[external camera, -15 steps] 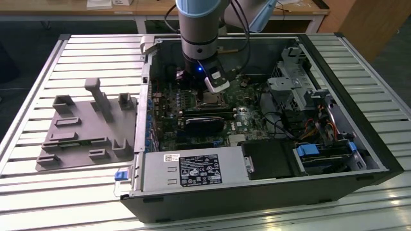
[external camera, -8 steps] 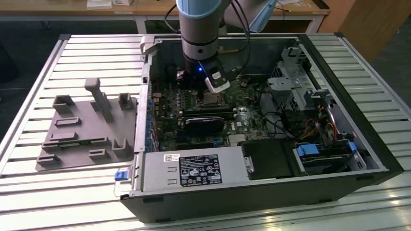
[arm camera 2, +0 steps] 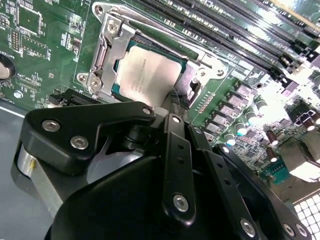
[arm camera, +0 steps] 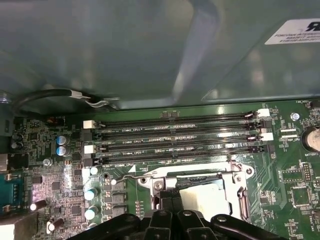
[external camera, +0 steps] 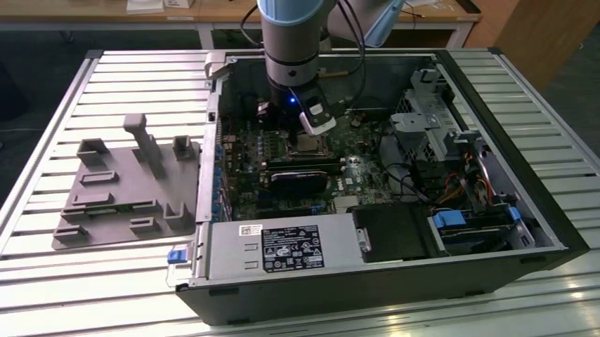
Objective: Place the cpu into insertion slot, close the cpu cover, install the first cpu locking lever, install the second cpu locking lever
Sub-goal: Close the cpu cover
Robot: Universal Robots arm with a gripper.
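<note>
Open computer case (external camera: 375,288) lay on its side on the slatted metal worktop (external camera: 94,281), motherboard (external camera: 246,144) facing up. Arm (external camera: 292,42) stood near vertical, entering the case from above. Its lower end, with a small blue light lit, hung just over the insertion slot (external camera: 305,145). Slot held a CPU chip. Black rectangular block (external camera: 300,179) sat just beside the slot on the camera side. Power supply (external camera: 281,249), labelled, filled the near corner of the case. Drive cage (external camera: 426,116) and cable bundle (external camera: 468,184) sat at the exterior view's right. Grey moulded fixture tray (external camera: 122,189) lay on the worktop at the exterior view's left, beside the case.
</note>
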